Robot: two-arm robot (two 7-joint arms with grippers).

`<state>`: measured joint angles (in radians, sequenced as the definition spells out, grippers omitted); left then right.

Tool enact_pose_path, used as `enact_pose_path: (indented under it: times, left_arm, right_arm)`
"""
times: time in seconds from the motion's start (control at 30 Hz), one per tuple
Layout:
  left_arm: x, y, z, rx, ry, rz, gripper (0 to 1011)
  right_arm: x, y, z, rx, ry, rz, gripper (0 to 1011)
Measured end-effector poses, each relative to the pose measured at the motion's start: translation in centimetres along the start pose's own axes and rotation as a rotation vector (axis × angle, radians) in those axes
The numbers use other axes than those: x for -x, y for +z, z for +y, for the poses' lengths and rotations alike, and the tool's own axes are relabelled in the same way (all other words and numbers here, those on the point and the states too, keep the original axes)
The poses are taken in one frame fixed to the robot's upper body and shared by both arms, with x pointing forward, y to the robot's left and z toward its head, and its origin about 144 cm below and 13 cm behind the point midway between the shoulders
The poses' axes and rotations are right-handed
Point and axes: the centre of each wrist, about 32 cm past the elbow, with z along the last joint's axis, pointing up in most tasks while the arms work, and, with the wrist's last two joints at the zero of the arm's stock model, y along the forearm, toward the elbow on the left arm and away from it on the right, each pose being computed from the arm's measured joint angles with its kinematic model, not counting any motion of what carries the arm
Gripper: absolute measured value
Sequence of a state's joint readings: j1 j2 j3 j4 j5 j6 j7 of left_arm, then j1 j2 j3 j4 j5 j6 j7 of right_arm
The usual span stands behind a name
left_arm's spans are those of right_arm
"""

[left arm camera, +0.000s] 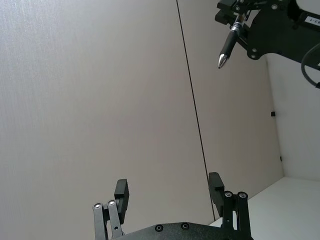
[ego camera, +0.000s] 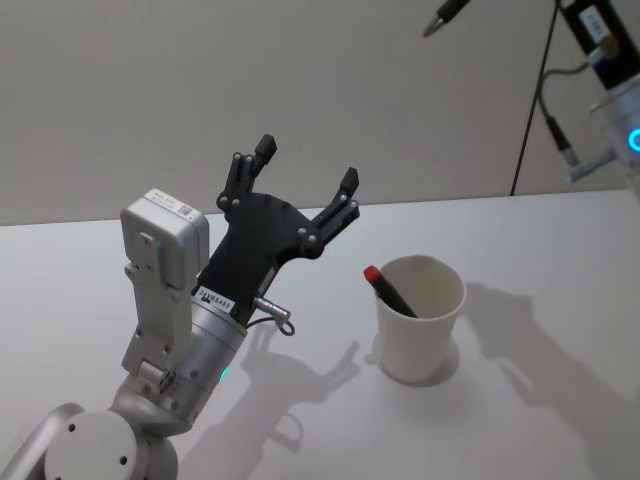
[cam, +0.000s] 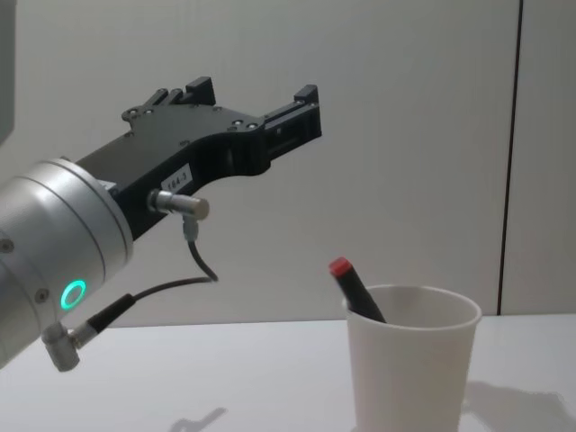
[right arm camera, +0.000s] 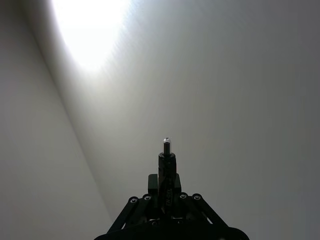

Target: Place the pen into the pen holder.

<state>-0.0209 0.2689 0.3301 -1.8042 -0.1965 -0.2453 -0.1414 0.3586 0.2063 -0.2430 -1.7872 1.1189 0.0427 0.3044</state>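
On the white table, lower right of centre in the head view:
Pen holder: a white paper cup (ego camera: 420, 318) stands upright, tapered to its base, rolled rim up.
Inside the cup: a black pen with a red end (ego camera: 388, 290) leans against the rim on the cup's left side; its red tip rises above the rim in the chest view (cam: 351, 286).
Second pen: a black pen with a silver tip (left arm camera: 227, 46) is pinched in my right gripper (left arm camera: 239, 15), high in the upper right of the left wrist view; its tip (ego camera: 445, 16) shows at the top edge of the head view, well above the cup and apart from it.
My right gripper: clamped narrow on that pen; in the right wrist view the pen (right arm camera: 166, 165) juts straight out between my fingers (right arm camera: 154, 186).
My right arm: it enters at the upper right corner of the head view, raised high over the table.
My left gripper: (ego camera: 303, 170) spread wide, holding nothing.
My left arm: it rises from the lower left of the head view, wrist tilted up, fingers aimed at the wall, left of the cup and not touching it.
Chest view: my left gripper (cam: 255, 94) sits in the upper left, above the cup's rim height.
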Motion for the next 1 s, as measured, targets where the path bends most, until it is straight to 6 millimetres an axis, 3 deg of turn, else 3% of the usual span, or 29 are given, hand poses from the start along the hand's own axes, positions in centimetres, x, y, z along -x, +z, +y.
enact_pose_path:
  times: [0.4,1.0]
  left_arm:
    - [0.0,0.0,0.0,0.000,0.001,0.000,1001]
    - [0.0,0.0,0.0,0.000,0.001,0.000,1001]
  right_arm:
    - [0.4,1.9,-1.3,0.050,-0.006,-0.142,132]
    - [0.4,2.4,-3.6,0.231,-0.016,-0.332,132]
